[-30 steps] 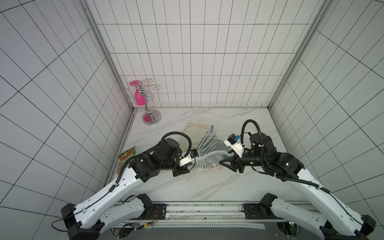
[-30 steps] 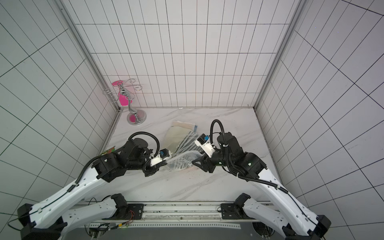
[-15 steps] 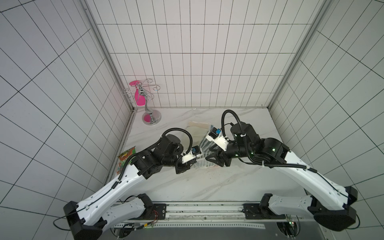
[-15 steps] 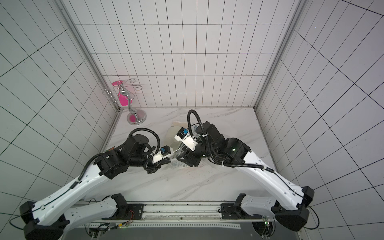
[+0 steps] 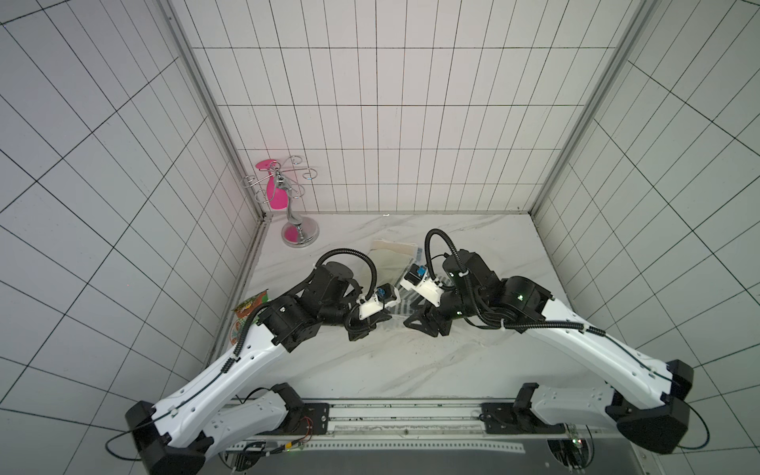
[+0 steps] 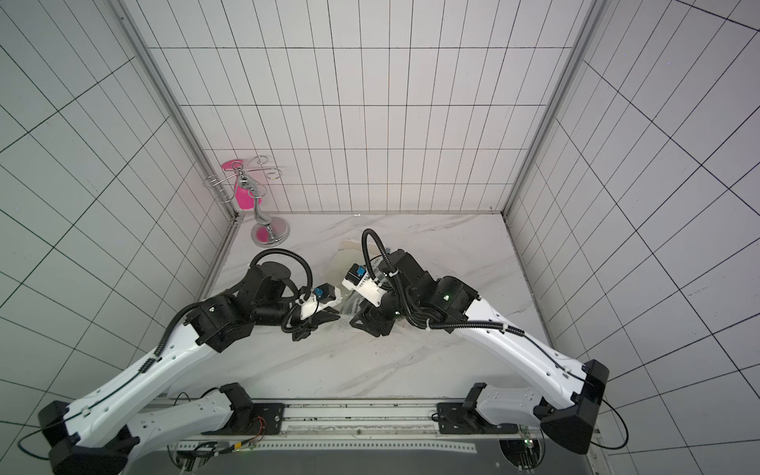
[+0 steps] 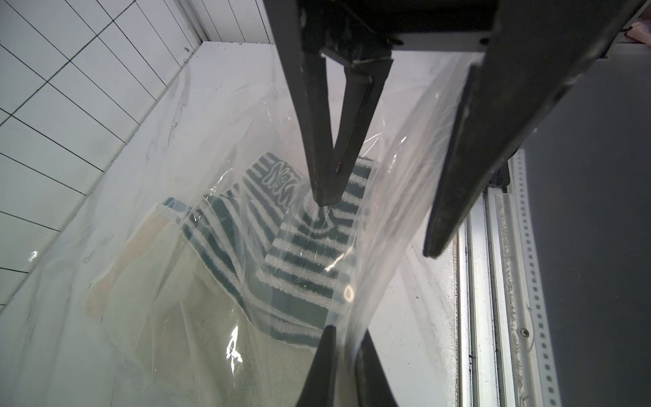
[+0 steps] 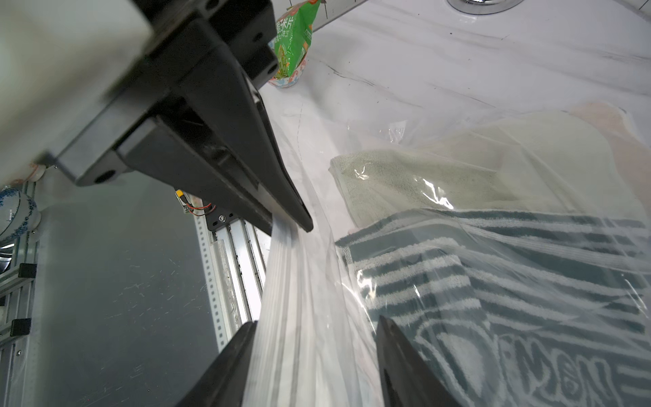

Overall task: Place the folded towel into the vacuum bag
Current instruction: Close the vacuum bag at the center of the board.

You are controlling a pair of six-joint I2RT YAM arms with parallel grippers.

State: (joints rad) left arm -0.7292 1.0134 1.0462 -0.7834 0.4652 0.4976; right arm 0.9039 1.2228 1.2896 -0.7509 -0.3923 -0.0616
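Note:
The vacuum bag (image 7: 176,176) lies on the marble table, clear and crinkled. A teal-and-white striped folded towel (image 7: 303,253) shows through its plastic, beside a pale green towel (image 7: 169,317). My left gripper (image 7: 347,329) is shut on the bag's edge, and the film is pinched between its fingers. My right gripper (image 8: 317,320) is open, its jaws straddling the bag's ribbed zip edge (image 8: 292,282) without pressing it. In both top views the left gripper (image 5: 384,323) (image 6: 333,318) and right gripper (image 5: 415,327) (image 6: 357,323) face each other, close together, over the striped towel (image 5: 405,298).
A chrome stand with a pink item (image 5: 294,214) is at the back left corner. A green and orange snack packet (image 5: 246,316) lies by the left wall. Tiled walls close three sides, and a metal rail (image 5: 395,427) runs along the front.
My right arm has swung left, bringing its gripper close up to the left gripper at the bag's edge. The left gripper has kept its hold and barely moved.

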